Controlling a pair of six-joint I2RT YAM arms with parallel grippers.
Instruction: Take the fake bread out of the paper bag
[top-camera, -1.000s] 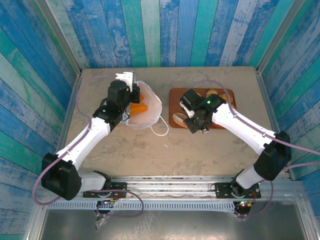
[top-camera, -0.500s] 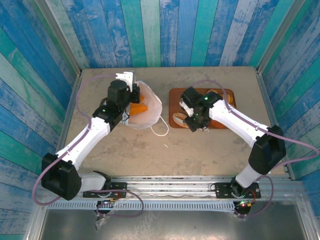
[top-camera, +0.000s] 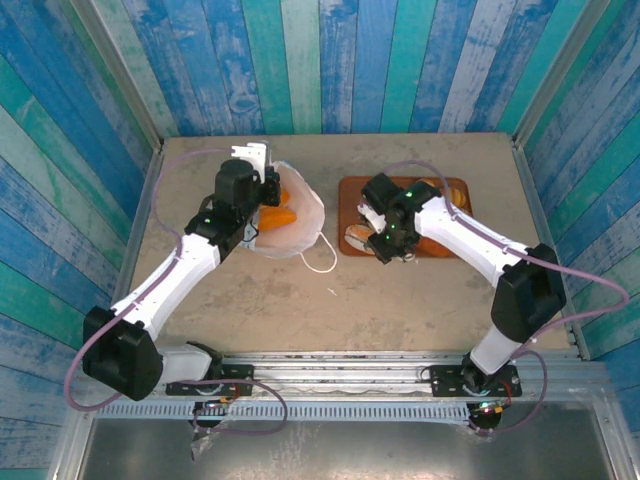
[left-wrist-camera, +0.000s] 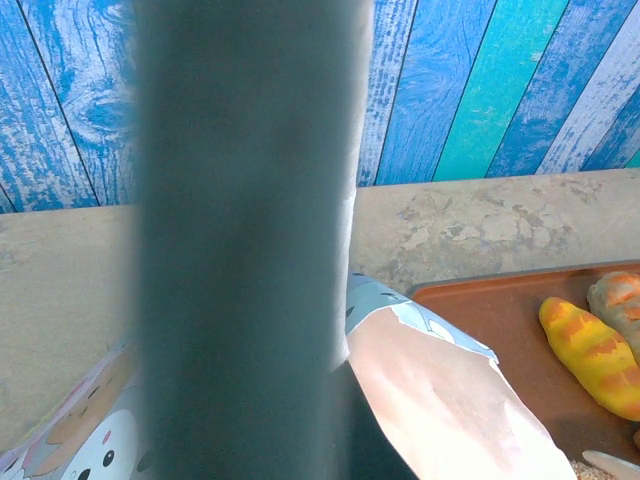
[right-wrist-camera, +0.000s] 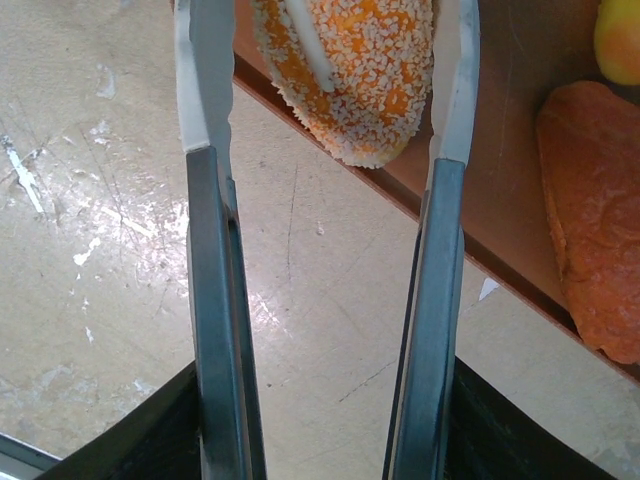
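Two claws: left gripper (top-camera: 270, 189) clenched at white paper bag (top-camera: 300, 226) rim, right gripper (right-wrist-camera: 326, 45) released astride seeded orange plastic loaf (right-wrist-camera: 352, 75).

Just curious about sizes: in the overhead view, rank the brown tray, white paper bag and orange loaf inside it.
1. Brown tray.
2. White paper bag, a bit smaller, though the left arm hides part.
3. Orange loaf, smallest, partly hidden.
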